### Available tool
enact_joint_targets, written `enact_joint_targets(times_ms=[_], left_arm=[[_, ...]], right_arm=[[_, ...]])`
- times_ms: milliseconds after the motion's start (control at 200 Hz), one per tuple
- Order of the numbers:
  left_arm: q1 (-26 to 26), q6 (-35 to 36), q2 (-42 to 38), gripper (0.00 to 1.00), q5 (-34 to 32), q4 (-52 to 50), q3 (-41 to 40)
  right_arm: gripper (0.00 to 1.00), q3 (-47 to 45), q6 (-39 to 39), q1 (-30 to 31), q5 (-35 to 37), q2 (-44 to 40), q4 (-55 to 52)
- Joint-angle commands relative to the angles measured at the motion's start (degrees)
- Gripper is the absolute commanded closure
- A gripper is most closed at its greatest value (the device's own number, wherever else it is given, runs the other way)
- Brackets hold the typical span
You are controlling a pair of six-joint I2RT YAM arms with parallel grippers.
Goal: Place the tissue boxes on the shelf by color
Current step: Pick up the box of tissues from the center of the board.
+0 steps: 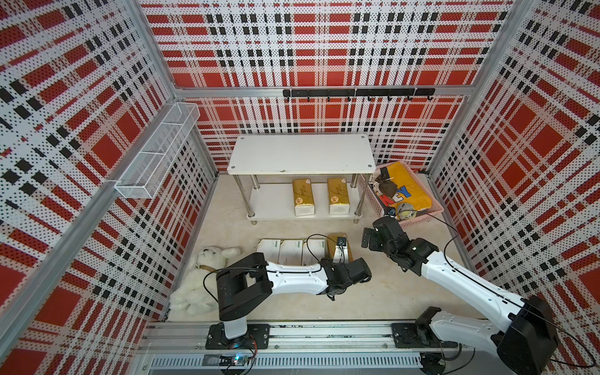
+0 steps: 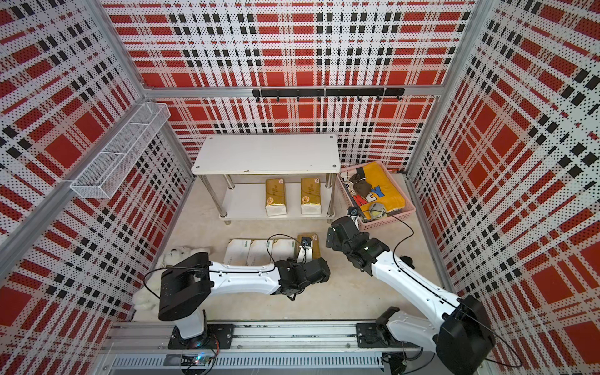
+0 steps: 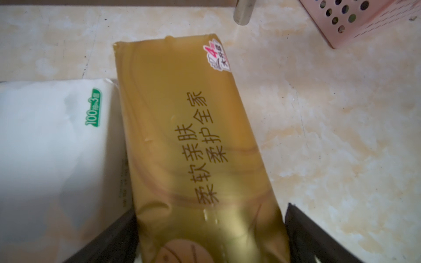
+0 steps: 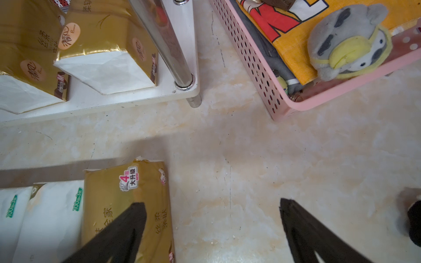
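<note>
The shelf stands at the back; two gold tissue boxes lie on its lower board and its top board is bare. On the floor in front, three white tissue boxes lie side by side, with a third gold one at their right end. My left gripper is open and low over that gold box, one finger on each long side. My right gripper hangs open over bare floor just right of the same box.
A pink basket of clothes and a small grey plush sits right of the shelf, close behind my right wrist. A white plush toy lies at the left by my left arm. A wire mesh basket hangs on the left wall.
</note>
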Motion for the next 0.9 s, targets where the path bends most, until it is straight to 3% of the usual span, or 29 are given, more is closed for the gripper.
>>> enact_joint_targets(times_ms=[0,296,626,897], left_arm=[[0.16,-1.63,-0.94,0.01,-0.60,-1.21,1.44],[0.61,-8.40,4.50,0.01,0.32,-7.27,5.72],[0.76,-6.54,8.72,0.01,0.31,-10.38,9.14],[0.30,-5.61,9.67,0.02,2.00,-9.68,6.98]], right_arm=[[0.00,0.29,-0.45,-0.37,-0.20,-0.08,1.00],[0.00,1.01,-0.36,-0.39,-0.47,0.38,0.62],[0.00,0.83,-0.35,-0.62,-1.20,0.88,1.54],[0.00,0.89,-0.71,-1.91,-2.35,0.72,2.01]])
